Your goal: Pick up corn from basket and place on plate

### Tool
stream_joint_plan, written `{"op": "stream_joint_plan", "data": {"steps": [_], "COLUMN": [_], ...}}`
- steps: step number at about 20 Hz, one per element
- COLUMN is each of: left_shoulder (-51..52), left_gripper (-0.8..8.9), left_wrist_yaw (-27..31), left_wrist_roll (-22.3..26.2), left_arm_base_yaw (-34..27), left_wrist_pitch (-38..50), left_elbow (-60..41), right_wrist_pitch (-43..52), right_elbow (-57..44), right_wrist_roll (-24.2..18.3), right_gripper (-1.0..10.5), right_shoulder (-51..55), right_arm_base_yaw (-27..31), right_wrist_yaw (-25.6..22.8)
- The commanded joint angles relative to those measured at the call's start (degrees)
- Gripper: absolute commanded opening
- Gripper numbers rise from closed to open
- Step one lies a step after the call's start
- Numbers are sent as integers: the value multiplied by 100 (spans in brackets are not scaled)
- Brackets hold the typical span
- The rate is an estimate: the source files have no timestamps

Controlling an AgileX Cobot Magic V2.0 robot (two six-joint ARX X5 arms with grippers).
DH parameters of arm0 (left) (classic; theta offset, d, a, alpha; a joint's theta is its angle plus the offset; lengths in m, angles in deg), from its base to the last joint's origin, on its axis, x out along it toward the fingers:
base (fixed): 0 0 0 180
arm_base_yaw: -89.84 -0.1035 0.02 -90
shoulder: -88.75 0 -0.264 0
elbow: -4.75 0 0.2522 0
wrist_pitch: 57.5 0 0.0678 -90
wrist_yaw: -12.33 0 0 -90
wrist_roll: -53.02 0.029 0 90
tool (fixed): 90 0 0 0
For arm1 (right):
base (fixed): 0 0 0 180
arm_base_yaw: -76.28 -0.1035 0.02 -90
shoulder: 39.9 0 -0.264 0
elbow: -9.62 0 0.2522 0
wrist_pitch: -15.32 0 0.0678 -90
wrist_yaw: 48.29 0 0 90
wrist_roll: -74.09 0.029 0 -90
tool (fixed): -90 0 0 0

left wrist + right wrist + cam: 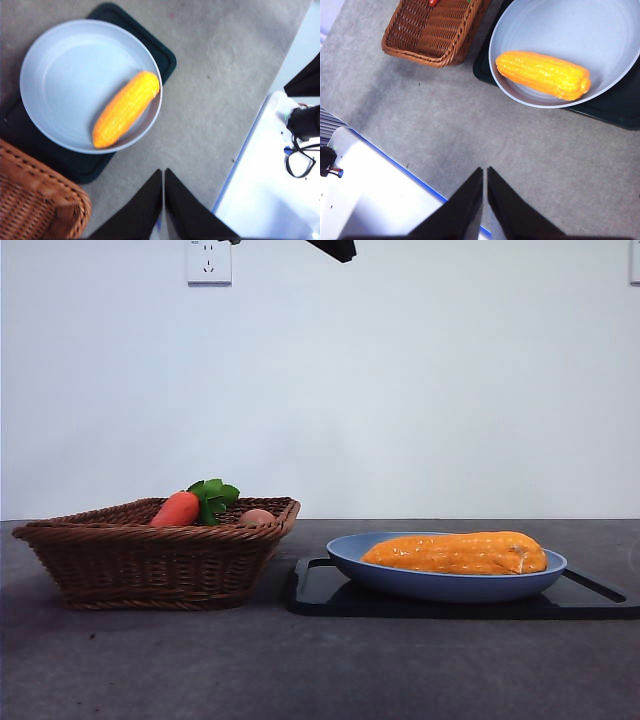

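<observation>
With the corn (455, 553) already lying flat inside the plate (350, 552), the task is looking done. The cob is resting along the plate's near side, against the raised rim, probably where it rolled to a stop. The plate is sitting on a black tray (320, 592), right of the basket (150, 565), which is holding only a carrot (177, 509) and a small tan item (256, 517). The left gripper (163, 175) and right gripper (485, 172) are both hanging high above the table with jaws pressed together, holding nothing, well apart from the plate. Judging by that, both arms are parking.
</observation>
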Motion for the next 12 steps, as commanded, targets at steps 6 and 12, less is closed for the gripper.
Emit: {"op": "stream_joint_plan", "data": {"steps": [6, 12], "left_shoulder": [-83, -83], "left_gripper": [8, 8], "left_wrist_yaw": [7, 7], "left_wrist_roll": [50, 50], "left_arm_base_yaw": [48, 48], "left_wrist_pitch": [822, 1700], "left_elbow": [181, 181], "right_wrist_pitch": [70, 70], "right_elbow": [92, 92], "right_wrist_roll": [-83, -83], "right_gripper": [3, 3], "right_shoulder": [-37, -37], "right_arm_base_yaw": [-20, -20], "right_wrist_yaw": [15, 15]}}
